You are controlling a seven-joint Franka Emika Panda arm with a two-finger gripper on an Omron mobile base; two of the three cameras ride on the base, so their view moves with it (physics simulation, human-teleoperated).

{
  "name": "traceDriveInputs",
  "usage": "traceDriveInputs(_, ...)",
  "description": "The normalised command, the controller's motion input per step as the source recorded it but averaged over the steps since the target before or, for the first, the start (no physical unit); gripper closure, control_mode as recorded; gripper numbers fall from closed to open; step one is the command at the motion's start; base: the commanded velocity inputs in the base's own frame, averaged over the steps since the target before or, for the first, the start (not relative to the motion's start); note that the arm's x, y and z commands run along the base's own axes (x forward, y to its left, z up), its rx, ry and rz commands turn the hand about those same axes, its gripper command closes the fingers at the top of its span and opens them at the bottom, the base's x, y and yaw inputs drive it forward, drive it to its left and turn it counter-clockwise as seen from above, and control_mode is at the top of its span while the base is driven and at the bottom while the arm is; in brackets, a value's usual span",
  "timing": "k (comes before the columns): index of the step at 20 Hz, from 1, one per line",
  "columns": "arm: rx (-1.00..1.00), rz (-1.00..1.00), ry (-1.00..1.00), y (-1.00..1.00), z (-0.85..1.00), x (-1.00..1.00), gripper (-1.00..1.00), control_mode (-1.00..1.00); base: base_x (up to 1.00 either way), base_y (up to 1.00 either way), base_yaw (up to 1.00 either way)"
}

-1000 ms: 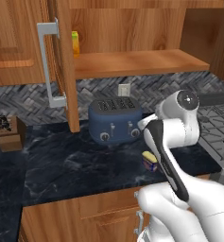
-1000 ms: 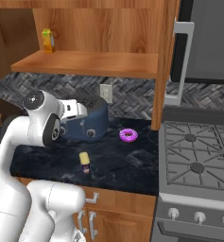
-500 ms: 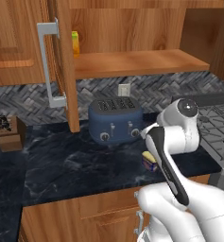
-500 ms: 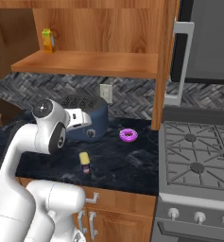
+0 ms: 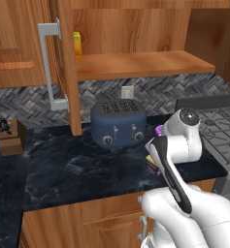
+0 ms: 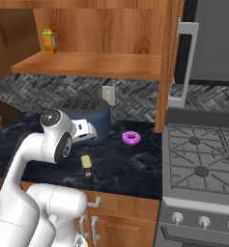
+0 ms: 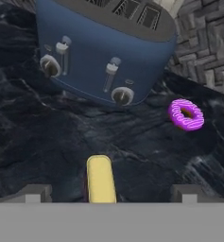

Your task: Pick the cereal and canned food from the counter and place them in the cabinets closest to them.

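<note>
The canned food (image 6: 86,164) stands upright on the black marbled counter (image 6: 130,166), a small dark blue can with a yellow top. In the hand view it (image 7: 100,179) sits at the bottom centre, between my fingertips. My gripper (image 7: 111,194) is open, its two dark tips wide apart on either side of the can, above it and not touching. In the left base view my arm hides a small part of the can (image 5: 152,164). The wooden wall cabinet stands open with its shelf (image 5: 136,65) bare on the right. The cereal is out of view.
A blue toaster (image 5: 119,123) stands just behind the can. A purple donut (image 6: 131,138) lies to its right. A slim yellow container (image 5: 77,44) stands on the shelf's left end. The open cabinet door (image 5: 63,63) hangs over the counter. A stove (image 6: 203,159) borders the right.
My arm has swung lower and forward over the counter, bringing the hand down toward the can. The can, toaster and donut have stayed put.
</note>
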Motion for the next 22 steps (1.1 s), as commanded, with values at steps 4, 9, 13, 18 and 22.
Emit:
traceDriveInputs(4,-0.02,0.02,0.07,-0.07,-0.38,0.04,-1.0,-1.0,0.0,0.0,0.0)
traceDriveInputs(9,0.0,0.02,0.07,-0.03,-0.34,0.12,-1.0,-1.0,0.0,0.0,0.0)
traceDriveInputs(13,0.0,0.02,0.08,-0.02,-0.37,0.12,-1.0,-1.0,0.0,0.0,0.0)
traceDriveInputs(18,-0.02,0.02,0.08,0.0,-0.38,0.13,-1.0,-1.0,0.0,0.0,0.0)
traceDriveInputs(22,-0.02,0.01,0.1,-0.01,-0.41,0.14,-1.0,-1.0,0.0,0.0,0.0)
